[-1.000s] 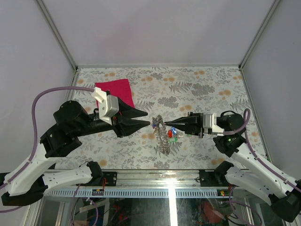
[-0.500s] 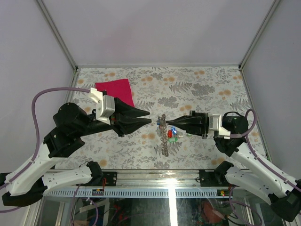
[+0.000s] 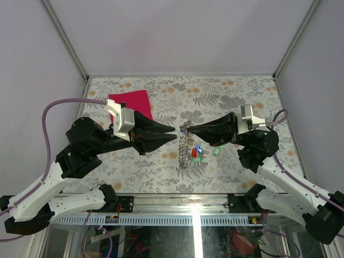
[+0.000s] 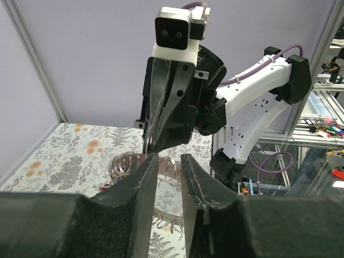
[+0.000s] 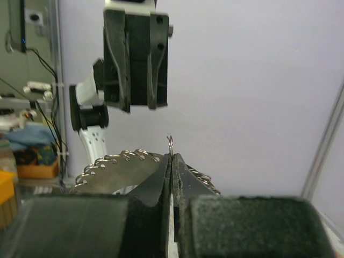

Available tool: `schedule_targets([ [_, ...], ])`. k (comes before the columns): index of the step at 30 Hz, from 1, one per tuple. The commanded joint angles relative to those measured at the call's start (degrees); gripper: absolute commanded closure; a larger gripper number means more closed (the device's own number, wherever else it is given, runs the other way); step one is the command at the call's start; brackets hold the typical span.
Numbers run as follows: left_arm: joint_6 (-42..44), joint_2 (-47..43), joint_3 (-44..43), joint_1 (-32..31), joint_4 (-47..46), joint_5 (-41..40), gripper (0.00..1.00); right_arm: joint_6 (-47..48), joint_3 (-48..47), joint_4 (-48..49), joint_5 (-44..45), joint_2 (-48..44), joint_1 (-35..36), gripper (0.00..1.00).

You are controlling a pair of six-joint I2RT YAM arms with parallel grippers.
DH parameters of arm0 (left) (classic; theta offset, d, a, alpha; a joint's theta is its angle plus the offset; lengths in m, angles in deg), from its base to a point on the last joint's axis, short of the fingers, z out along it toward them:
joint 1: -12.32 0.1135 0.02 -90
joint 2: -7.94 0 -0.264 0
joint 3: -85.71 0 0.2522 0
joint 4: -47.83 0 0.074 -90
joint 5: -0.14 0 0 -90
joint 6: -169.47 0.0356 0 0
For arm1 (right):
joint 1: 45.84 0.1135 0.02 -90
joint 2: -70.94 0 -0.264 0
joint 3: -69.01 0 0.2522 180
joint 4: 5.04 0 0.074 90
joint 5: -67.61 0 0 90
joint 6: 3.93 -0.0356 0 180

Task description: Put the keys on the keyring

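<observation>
The grey coiled keyring [image 3: 185, 148] hangs high above the table's middle, its top rim pinched in my shut right gripper [image 3: 187, 129]. In the right wrist view the fingertips [image 5: 167, 161] close on a wire loop of the keyring [image 5: 118, 165]. A red-headed key [image 3: 194, 154] and a blue-tagged key [image 3: 199, 148] lie on the table below the ring; one green-tagged key [image 3: 217, 151] lies beside them, another further right. Whether any key hangs on the ring I cannot tell. My left gripper [image 3: 175, 135] is open and empty just left of the ring; the ring's coils [image 4: 124, 162] show beyond its fingers [image 4: 145, 183].
A magenta cloth square [image 3: 131, 103] lies at the back left, behind the left arm. Grey walls with metal frame posts enclose the flowered table [image 3: 236, 102] on three sides. The right arm's gripper [image 4: 164, 123] hangs close in front of the left wrist camera.
My right gripper has risen and tilted up, lifting the keyring. A second green key now shows further right. The left gripper has edged slightly right and stays open.
</observation>
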Motion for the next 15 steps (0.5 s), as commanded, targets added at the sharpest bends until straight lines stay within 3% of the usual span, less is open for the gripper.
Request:
schedule_targets([
  [1,-1.09,-0.58,0.90,-0.39,-4.77,-0.05,0.76,-10.47,-0.89,14.75,5.06,0.64,0.29,1.00],
  [15,-2.60,1.86,0.84,-0.41,-9.23,0.28,0.79,-11.78,-0.69,14.94,5.15,0.33,0.29,1.00],
])
